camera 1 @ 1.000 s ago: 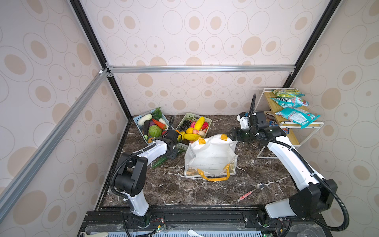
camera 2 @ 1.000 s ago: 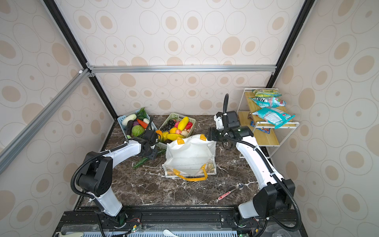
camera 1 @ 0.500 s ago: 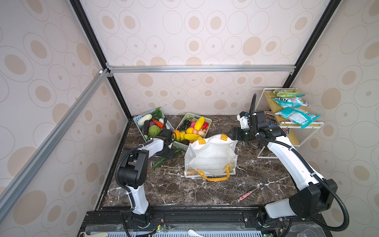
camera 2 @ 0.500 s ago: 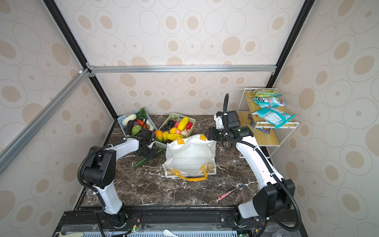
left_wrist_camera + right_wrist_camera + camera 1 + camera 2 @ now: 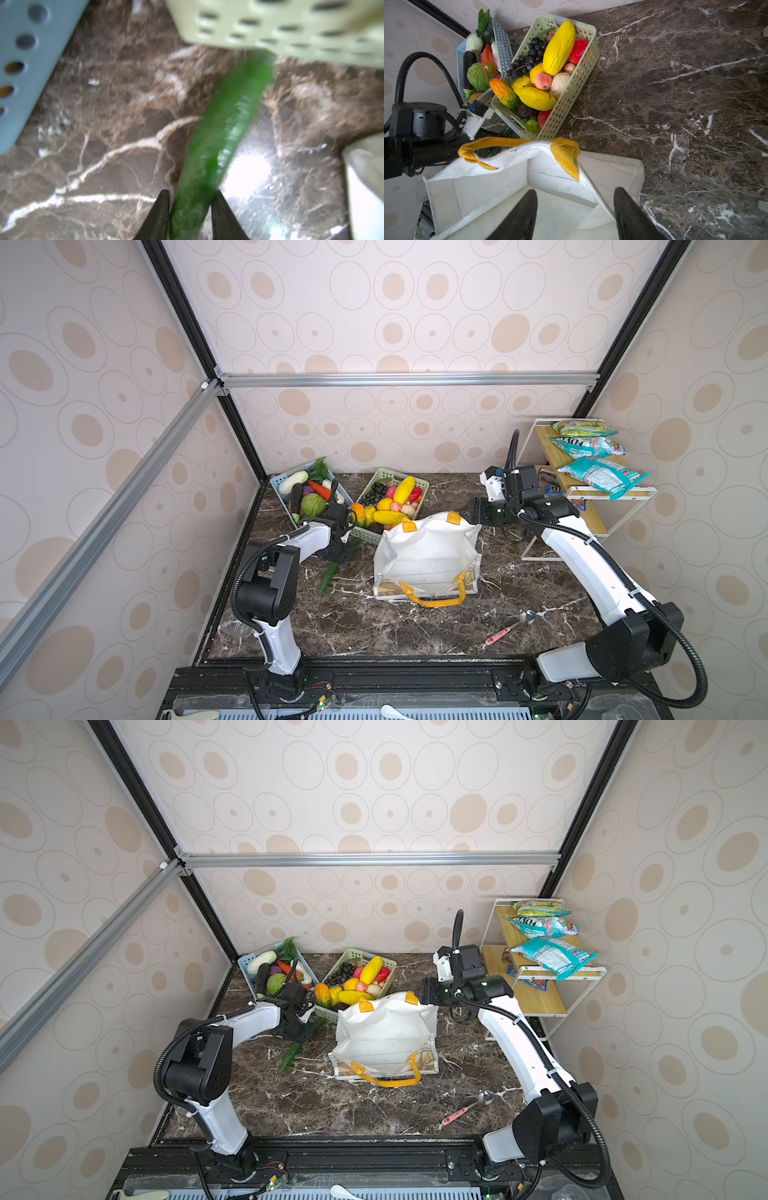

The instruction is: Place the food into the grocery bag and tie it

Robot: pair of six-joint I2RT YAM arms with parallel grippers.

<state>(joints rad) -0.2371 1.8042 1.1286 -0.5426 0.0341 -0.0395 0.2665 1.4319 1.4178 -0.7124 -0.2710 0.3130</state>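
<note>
The white grocery bag (image 5: 428, 556) with yellow-orange handles (image 5: 432, 601) stands open mid-table. A green cucumber (image 5: 224, 124) lies on the marble left of the bag (image 5: 386, 1036). My left gripper (image 5: 191, 192) is low over the cucumber's middle, both fingers against its sides; both top views hide the jaws under the wrist (image 5: 338, 531). My right gripper (image 5: 575, 190) is open at the bag's far right corner (image 5: 471, 510), its jaws straddling the rim. Other food, including the orange-green gourd (image 5: 504, 93), carrot (image 5: 486, 58) and eggplant (image 5: 468, 62), fills two baskets.
A pale green basket (image 5: 424, 485) and a blue basket (image 5: 276, 481) stand close behind the left gripper. A wooden shelf rack (image 5: 582, 506) at the right holds teal snack packets (image 5: 598, 475). A spoon (image 5: 511, 628) lies near the front right.
The left arm came down over the cucumber, and its jaws narrowed onto it. The right arm and the bag have not moved.
</note>
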